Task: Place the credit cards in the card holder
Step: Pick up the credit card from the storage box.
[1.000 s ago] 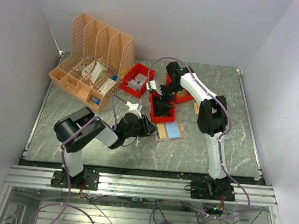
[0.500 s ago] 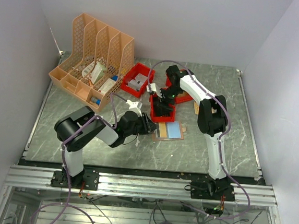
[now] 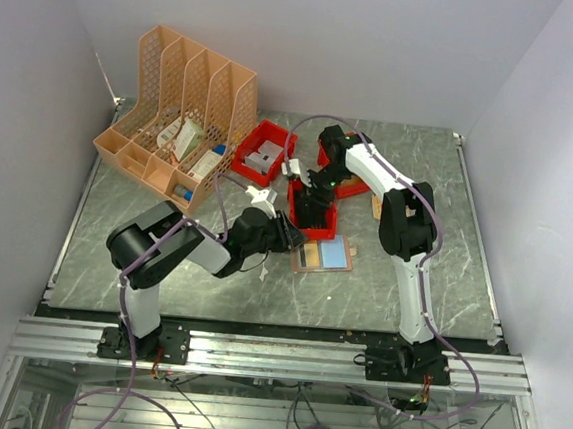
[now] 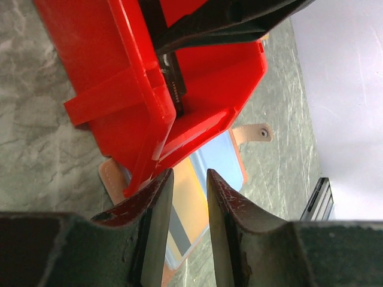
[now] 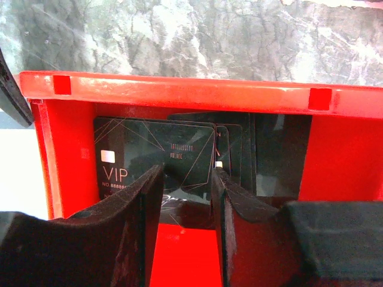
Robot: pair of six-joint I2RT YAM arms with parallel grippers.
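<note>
The salmon-pink card holder (image 3: 303, 257) lies open on the table with an orange card (image 3: 311, 254) and a blue card (image 3: 334, 253) on it. In the left wrist view its snap flap (image 4: 256, 133) sticks out past a red bin (image 4: 197, 72). My left gripper (image 3: 290, 237) is open and empty at the holder's left edge, its tips over the orange card (image 4: 190, 185). My right gripper (image 3: 311, 205) reaches down into the red bin (image 3: 294, 207). It is open, its fingers (image 5: 146, 197) straddling black VIP cards (image 5: 155, 152) that lean on the bin's far wall.
An orange lattice file rack (image 3: 180, 115) stands at the back left. A second red bin (image 3: 262, 152) holds a grey item, and a third (image 3: 349, 187) sits behind the right arm. A small tan piece (image 3: 376, 204) lies to the right of the bins.
My right gripper has dropped lower into the red bin over the black cards. My left gripper has edged up and right toward the bin and the holder.
</note>
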